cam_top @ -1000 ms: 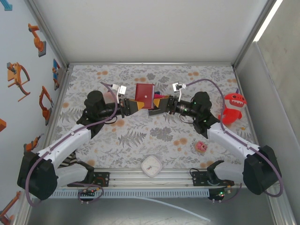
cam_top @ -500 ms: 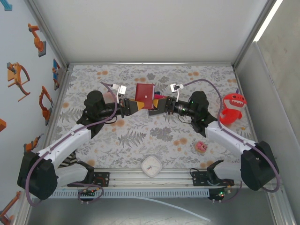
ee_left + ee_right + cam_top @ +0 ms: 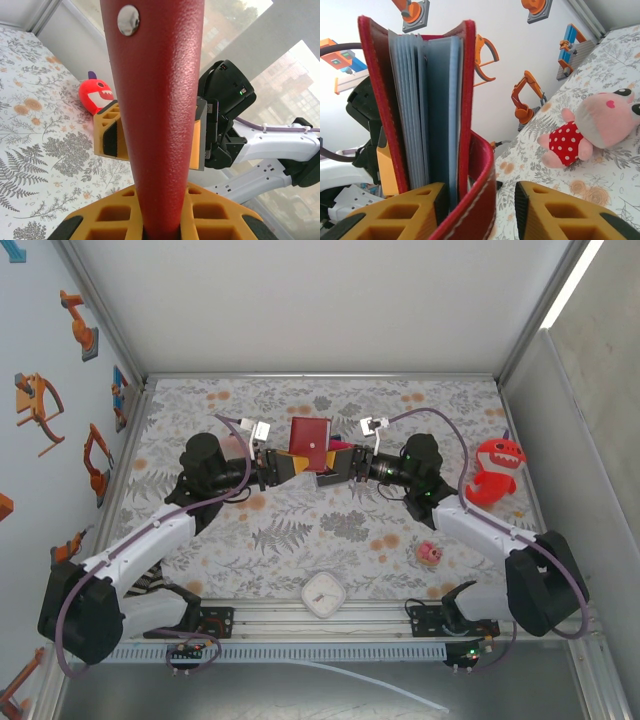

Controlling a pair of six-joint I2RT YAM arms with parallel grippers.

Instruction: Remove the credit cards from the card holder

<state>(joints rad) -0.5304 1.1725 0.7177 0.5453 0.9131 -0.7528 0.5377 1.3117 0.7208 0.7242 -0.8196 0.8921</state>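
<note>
The left end effector (image 3: 288,465) is clamped tight on one edge of the card holder (image 3: 309,443), which is held upright over the middle of the worktop (image 3: 300,540). The right end effector (image 3: 480,200) stands partly open astride the opposite edge, one finger (image 3: 560,215) clear of the snap tab (image 3: 481,172). A dark open box lies just behind the card holder, and a pink plush toy to the left. A red toy (image 3: 495,470) sits near the right wall.

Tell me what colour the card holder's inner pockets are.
Blue-grey pockets, clearest from the right wrist.

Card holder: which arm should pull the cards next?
Right. The left claw is clamped on the card holder, steadying it; the right claw is open at its blue-grey pockets.
</note>
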